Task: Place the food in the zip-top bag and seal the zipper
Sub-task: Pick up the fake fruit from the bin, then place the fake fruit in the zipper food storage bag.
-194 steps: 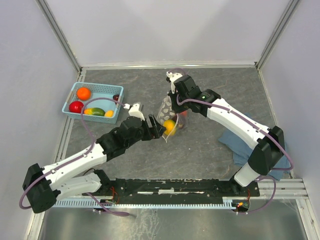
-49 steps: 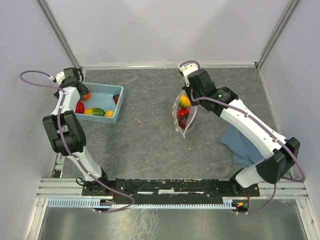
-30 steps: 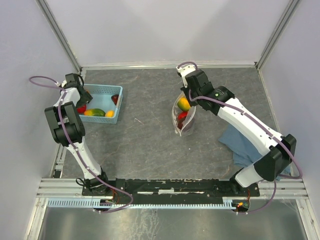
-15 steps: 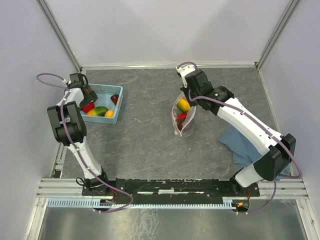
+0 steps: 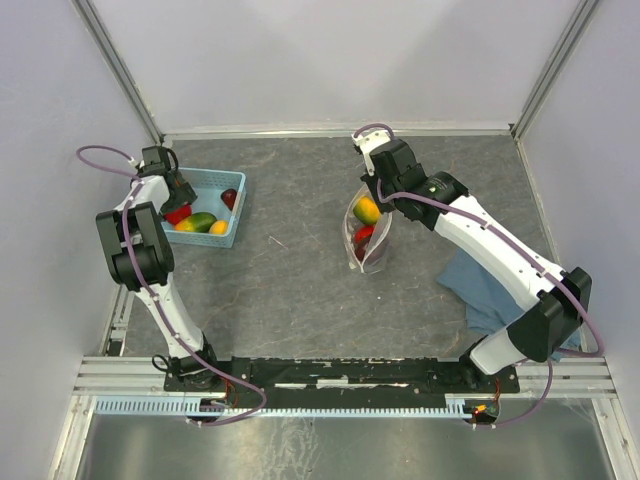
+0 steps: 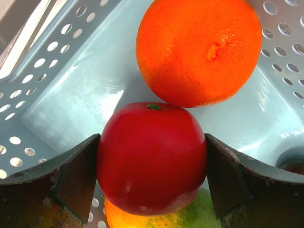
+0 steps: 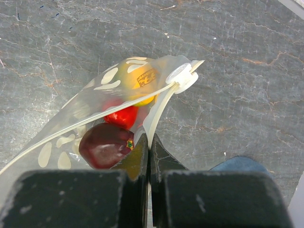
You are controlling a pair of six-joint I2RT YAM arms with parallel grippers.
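In the left wrist view my left gripper [image 6: 152,166] is shut on a glossy red fruit [image 6: 152,156], its fingers [image 6: 71,180] pressing both sides. An orange [image 6: 199,50] lies just beyond it and a yellow-green fruit [image 6: 156,216] lies under it. In the top view the left gripper [image 5: 176,200] is inside the light-blue basket [image 5: 222,176]. My right gripper [image 7: 148,137] is shut on the pale zipper strip [image 7: 161,107] of the clear spotted bag [image 7: 71,118], holding it up [image 5: 365,240]. The bag holds a yellow-orange fruit [image 7: 137,80], a red one [image 7: 121,116] and a dark purple one [image 7: 104,145].
The basket also holds a green fruit [image 5: 200,221], a small yellow one [image 5: 218,227] and a dark one [image 5: 232,198]. A blue cloth [image 5: 490,290] lies at the right under the right arm. Enclosure walls stand close behind and beside the basket.
The left arm has swung from the bag over to the basket, lowered in and closed on the red fruit. The right gripper has lifted the bag and keeps hold of its zipper edge.
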